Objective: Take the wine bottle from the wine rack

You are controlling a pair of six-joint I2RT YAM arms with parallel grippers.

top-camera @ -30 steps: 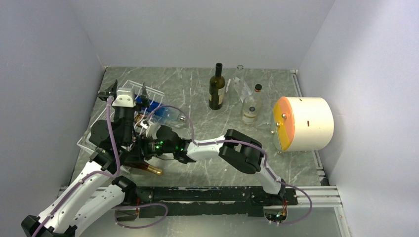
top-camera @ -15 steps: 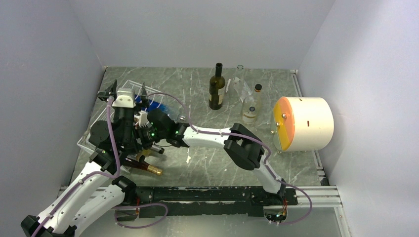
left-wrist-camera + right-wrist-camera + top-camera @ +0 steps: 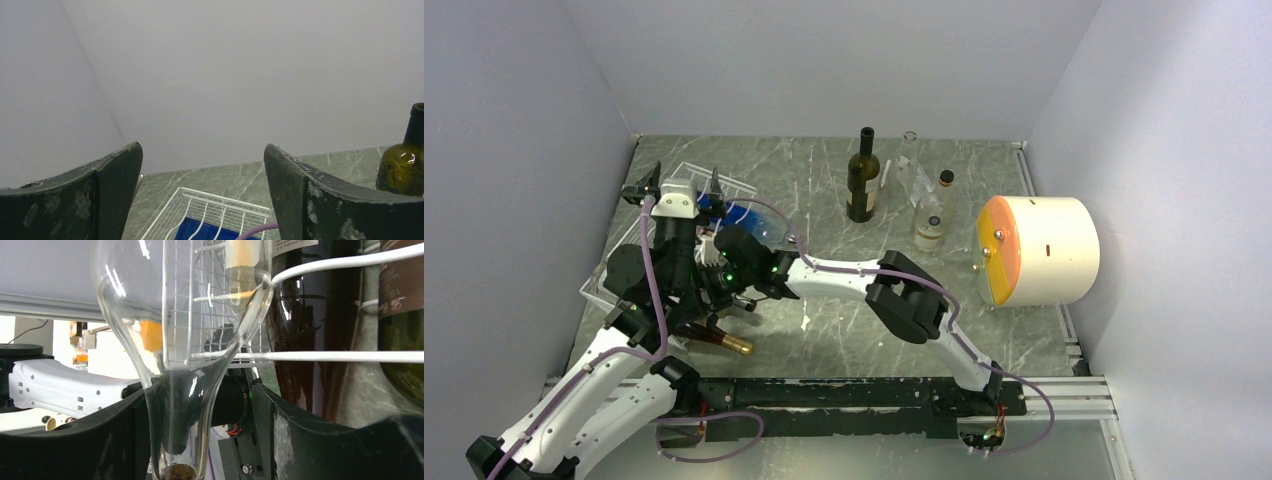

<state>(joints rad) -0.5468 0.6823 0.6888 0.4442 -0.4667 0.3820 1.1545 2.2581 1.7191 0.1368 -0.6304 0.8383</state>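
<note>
The white wire wine rack point(image 3: 596, 283) stands at the table's left, mostly under my arms. It also shows in the left wrist view point(image 3: 220, 212) and in the right wrist view point(image 3: 325, 356). In the right wrist view a clear glass wine bottle point(image 3: 145, 315) lies in the rack, and its neck point(image 3: 180, 440) reaches down between my right gripper's point(image 3: 202, 396) fingers. The neck touches the left finger point(image 3: 100, 440) and a gap stays to the right finger point(image 3: 320, 440). Dark bottles point(image 3: 310, 310) lie beside it. My left gripper point(image 3: 679, 183) is open and empty above the rack's far end, facing the back wall.
A blue-labelled bottle point(image 3: 749, 225) and a dark bottle with a gold cap point(image 3: 724, 342) lie on the rack. A dark green bottle point(image 3: 863, 180), a small clear bottle point(image 3: 934, 222) and a cream cylinder with an orange face point(image 3: 1036, 250) stand further right. The left wall is close.
My right gripper has turned a little at the rack, beside the left arm. The left arm has held still.
</note>
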